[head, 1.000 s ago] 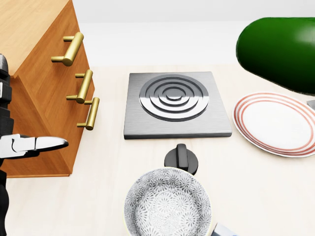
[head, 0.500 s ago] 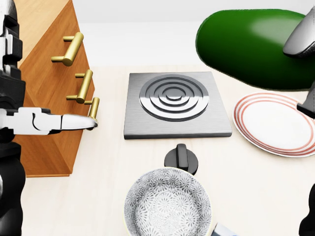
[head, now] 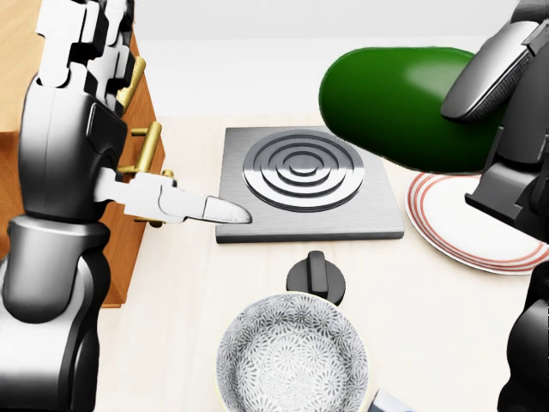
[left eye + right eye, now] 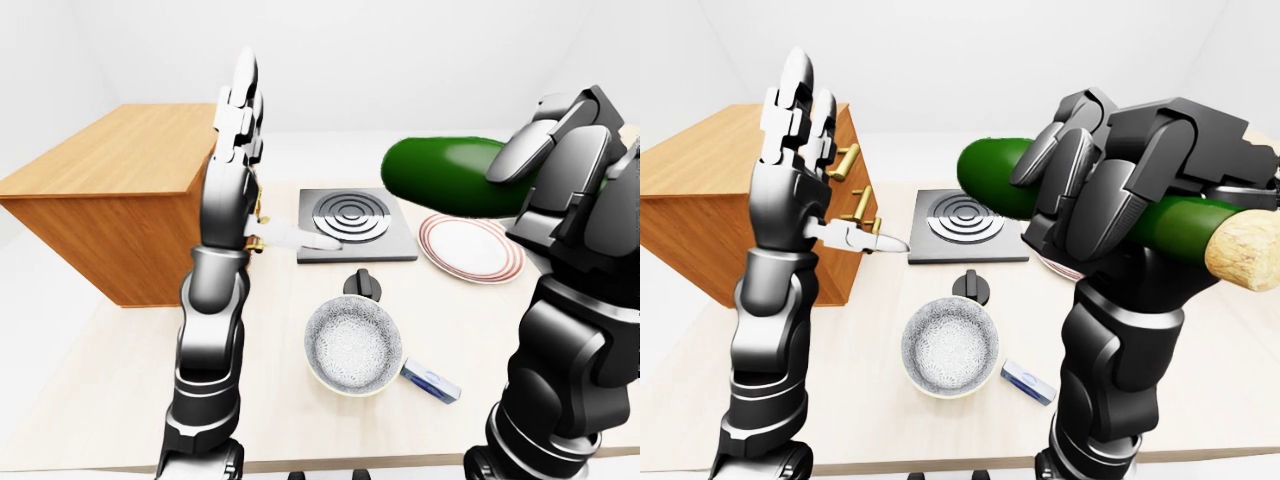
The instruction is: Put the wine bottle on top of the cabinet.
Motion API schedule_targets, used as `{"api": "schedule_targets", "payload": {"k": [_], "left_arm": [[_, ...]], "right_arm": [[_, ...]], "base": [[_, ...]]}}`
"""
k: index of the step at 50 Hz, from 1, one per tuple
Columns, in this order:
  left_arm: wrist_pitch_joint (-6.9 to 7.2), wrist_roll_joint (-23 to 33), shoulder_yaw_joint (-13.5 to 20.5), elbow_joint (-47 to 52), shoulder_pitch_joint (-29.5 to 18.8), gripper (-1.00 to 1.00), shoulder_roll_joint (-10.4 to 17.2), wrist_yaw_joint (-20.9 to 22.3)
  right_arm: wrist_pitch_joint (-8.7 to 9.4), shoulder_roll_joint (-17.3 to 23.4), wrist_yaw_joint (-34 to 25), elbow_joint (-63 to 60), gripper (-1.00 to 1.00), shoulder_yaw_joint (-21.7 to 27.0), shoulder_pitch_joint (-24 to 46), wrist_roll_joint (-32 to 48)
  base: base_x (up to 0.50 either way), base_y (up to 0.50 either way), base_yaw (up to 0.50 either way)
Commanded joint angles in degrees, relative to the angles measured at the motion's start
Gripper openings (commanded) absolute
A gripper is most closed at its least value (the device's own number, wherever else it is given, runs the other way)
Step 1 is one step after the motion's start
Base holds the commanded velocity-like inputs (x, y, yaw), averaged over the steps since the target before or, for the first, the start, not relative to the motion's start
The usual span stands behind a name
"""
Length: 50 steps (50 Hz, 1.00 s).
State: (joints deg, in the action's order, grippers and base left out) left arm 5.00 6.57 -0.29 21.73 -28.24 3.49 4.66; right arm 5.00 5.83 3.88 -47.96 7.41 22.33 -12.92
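Right-eye view shows the right robot hand [image 4: 1110, 195] at centre right of the frame, its fingers clamped around the wine bottle [image 4: 990, 175]. The bottle lies nearly level in the air, its long axis running across the frame: green base toward the left, cork [image 4: 1243, 250] at the right edge. Below it on the tabletop [image 4: 120, 350] sit the stove plate [image 3: 304, 180] and the striped plate [image 3: 472, 215], which looks empty.

The left robot hand [image 4: 795, 135] stands upright at upper left of the frame, fingers apart and holding nothing, between the bottle and the cabinet [image 4: 110, 190]. The cabinet's flat top lies off to the left of the bottle's base, so the bottle likely has to travel leftward past the raised left arm.

The patterned bowl [image 3: 292, 356] at lower centre appears empty. A small blue-and-white object [image 4: 430, 380] lies beside it.
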Motion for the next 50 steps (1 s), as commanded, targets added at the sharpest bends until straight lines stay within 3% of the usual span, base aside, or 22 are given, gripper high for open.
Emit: {"api": "schedule_targets", "payload": {"k": [1,15,24,50], "left_arm": [[0.00,9.92,-3.02,-3.86,-0.19,1.00,-2.60,3.02],[0.00,15.52,-5.28,-9.49,-0.18,1.00,-6.01,3.68],[0.00,19.31,-8.27,-6.99,-0.18,1.00,-8.89,5.13],[0.00,26.82,-11.74,-3.34,-2.65,1.00,-13.92,8.18]], "right_arm": [[0.00,-0.61,2.23,0.70,-1.00,-0.68,0.05,4.04],[0.00,-1.19,2.09,2.07,-1.00,-1.25,0.38,4.57],[0.00,-1.57,2.26,1.84,-1.00,-1.54,-0.43,4.47],[0.00,-2.51,1.69,4.43,-1.00,-3.08,-2.19,5.42]], "base": [[0.00,0.00,0.00],[0.00,0.00,0.00],[0.00,0.00,0.00],[0.00,0.00,0.00]]}}
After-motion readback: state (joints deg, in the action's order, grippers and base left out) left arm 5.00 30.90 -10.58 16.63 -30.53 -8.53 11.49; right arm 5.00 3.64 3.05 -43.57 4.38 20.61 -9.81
